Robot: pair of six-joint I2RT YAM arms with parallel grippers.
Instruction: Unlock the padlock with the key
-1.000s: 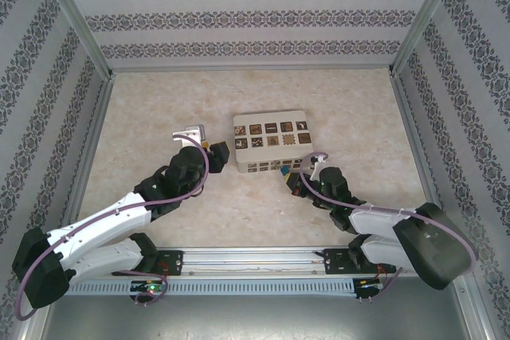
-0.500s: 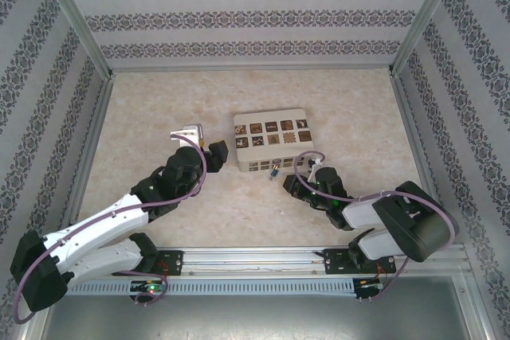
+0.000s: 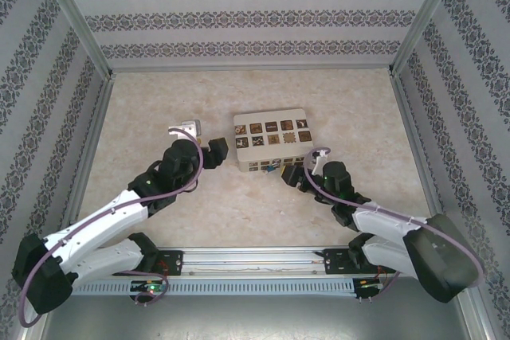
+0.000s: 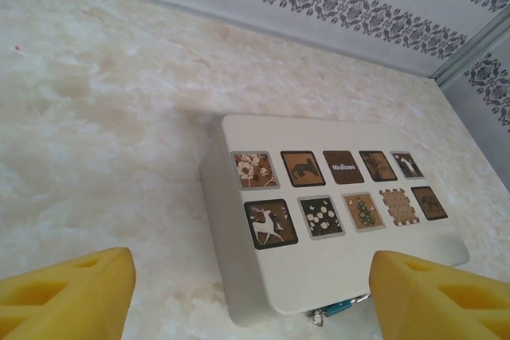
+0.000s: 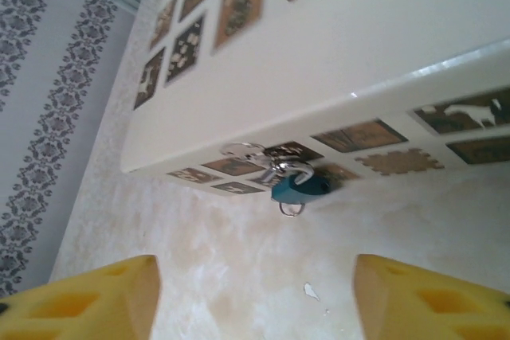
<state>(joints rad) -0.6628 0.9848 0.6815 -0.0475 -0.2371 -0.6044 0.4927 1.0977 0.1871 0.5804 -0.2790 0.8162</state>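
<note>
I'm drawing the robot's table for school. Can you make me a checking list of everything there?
Surface: beige marbled table.
Job's things: blue padlock hangs at the front of the white box; key not clearly told.
Clutter: one tiny white fleck.
Grippers: left gripper and right gripper, jaws wide apart, holding nothing.
Cables: purple cable loops along each arm.
Surroundings: patterned walls, metal frame.
</note>
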